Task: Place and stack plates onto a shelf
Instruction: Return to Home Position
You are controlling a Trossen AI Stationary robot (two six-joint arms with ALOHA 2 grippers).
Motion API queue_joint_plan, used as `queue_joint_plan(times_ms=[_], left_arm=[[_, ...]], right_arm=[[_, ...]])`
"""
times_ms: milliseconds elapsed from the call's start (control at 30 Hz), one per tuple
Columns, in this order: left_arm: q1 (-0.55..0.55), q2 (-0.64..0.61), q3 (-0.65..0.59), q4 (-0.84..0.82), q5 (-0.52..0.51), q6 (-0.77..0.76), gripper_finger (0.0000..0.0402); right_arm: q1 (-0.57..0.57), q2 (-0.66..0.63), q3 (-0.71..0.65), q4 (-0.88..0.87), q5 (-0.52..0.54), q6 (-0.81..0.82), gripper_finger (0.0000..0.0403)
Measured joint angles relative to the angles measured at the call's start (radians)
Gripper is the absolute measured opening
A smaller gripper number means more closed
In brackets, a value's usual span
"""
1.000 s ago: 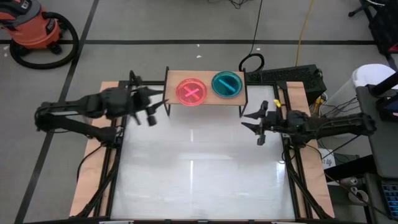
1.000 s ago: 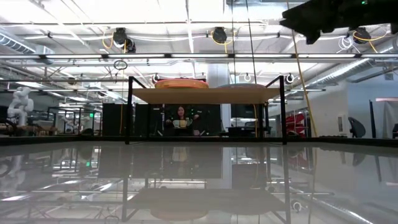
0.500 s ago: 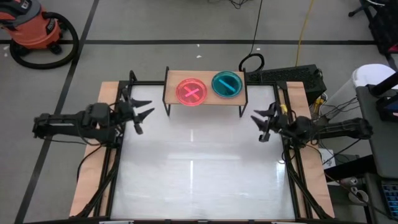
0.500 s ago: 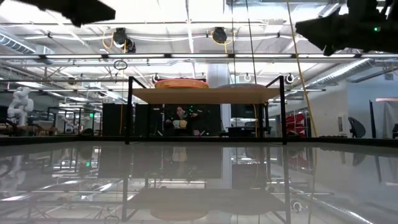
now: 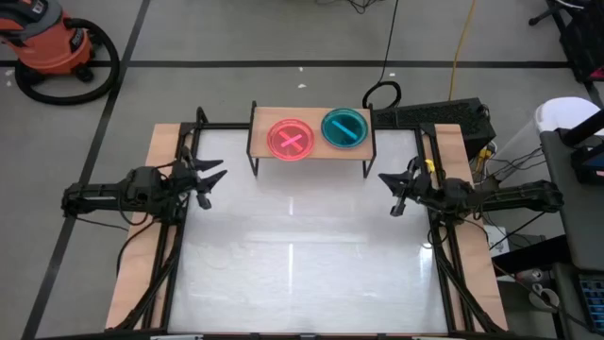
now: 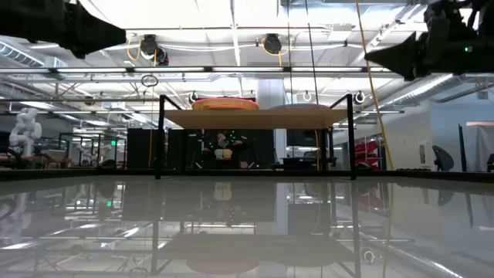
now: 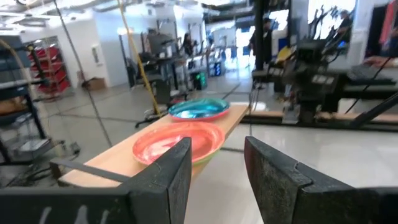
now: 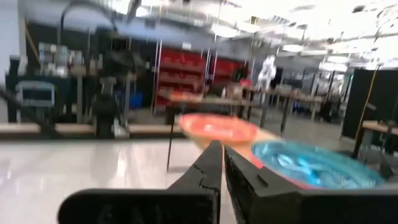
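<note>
Item: the shelf (image 5: 316,153), a light-wood board on thin black legs at the far edge of the white tabletop (image 5: 302,264), bearing all the plates in view. Contents: a pink-topped stack (image 5: 291,140) on the left half of the shelf and a blue-topped stack (image 5: 345,128) just beside it toward the shelf's right end. The pink-topped one sits taller in the low view, and the plate count in either cannot be told. Left gripper (image 5: 213,182): off the shelf's left end, near its front left leg, fingers part open with nothing between them. Right gripper (image 5: 394,189): off the shelf's right end and a little nearer the front, fingers drawn together to a thin slit, holding nothing. Hazards, as judged: stacking looks complete, so what remains is clearing the arms. A finger of the left gripper swinging toward the shelf could catch the near leg and jolt the board. The plates are smooth plastic, so a knock would likely slide the taller stack first, against its neighbour or off the edge. The right arm poses the same risk to the shelf's right legs. Markings: no brand, label or writing is readable on the plates, shelf or grippers. The orange shop vacuum (image 5: 47,42), well beyond the shelf's left, shows a dark patch too small to read.
</note>
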Motion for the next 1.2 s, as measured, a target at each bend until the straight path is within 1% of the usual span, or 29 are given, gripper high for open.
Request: queue_joint_plan(times_ms=[133,267,333,400,467,600,667,867,967,1033,1167,1200], left_arm=[[-0.002,-0.083,-0.041,-0.001,0.015,-0.01,0.0153],[-0.002,-0.15,-0.082,-0.017,0.016,-0.011,0.0153],[-0.002,-0.174,-0.101,-0.019,0.016,-0.003,0.0153],[-0.002,-0.171,-0.105,-0.018,0.018,0.005,0.0153],[-0.002,-0.169,-0.106,-0.022,0.028,0.006,0.0153],[-0.002,-0.17,-0.106,-0.021,0.095,0.006,0.0153],[-0.002,-0.17,-0.106,-0.027,0.115,0.004,0.0153],[-0.002,-0.17,-0.147,-0.035,0.12,0.001,0.0153],[0.003,-0.17,-0.185,-0.006,0.119,0.01,0.0152],[0.011,-0.17,-0.2,0.006,0.119,0.014,0.0152],[0.023,-0.17,-0.202,0.005,0.119,0.014,0.0151],[0.022,-0.171,-0.199,-0.005,0.119,0.015,0.0151]], right_arm=[[-0.002,-0.006,0.026,-0.175,0.002,0.055,0.0001],[-0.002,-0.009,0.099,-0.35,0.001,0.118,0.0],[-0.002,-0.011,0.107,-0.401,0.001,0.131,0.0],[-0.002,-0.009,0.101,-0.429,-0.001,0.131,0.0],[-0.002,-0.007,0.084,-0.433,-0.01,0.131,0.0],[-0.003,-0.007,0.05,-0.428,-0.078,0.132,0.0],[-0.003,-0.007,0.035,-0.422,-0.083,0.135,0.0],[-0.003,-0.008,0.001,-0.42,-0.079,0.134,0.0],[-0.003,-0.007,-0.007,-0.421,-0.078,0.132,0.0],[-0.003,-0.008,-0.008,-0.422,-0.065,0.12,0.0],[-0.003,-0.03,-0.008,-0.43,0.027,0.091,0.0],[-0.004,-0.04,-0.009,-0.429,0.032,0.084,0.0]])
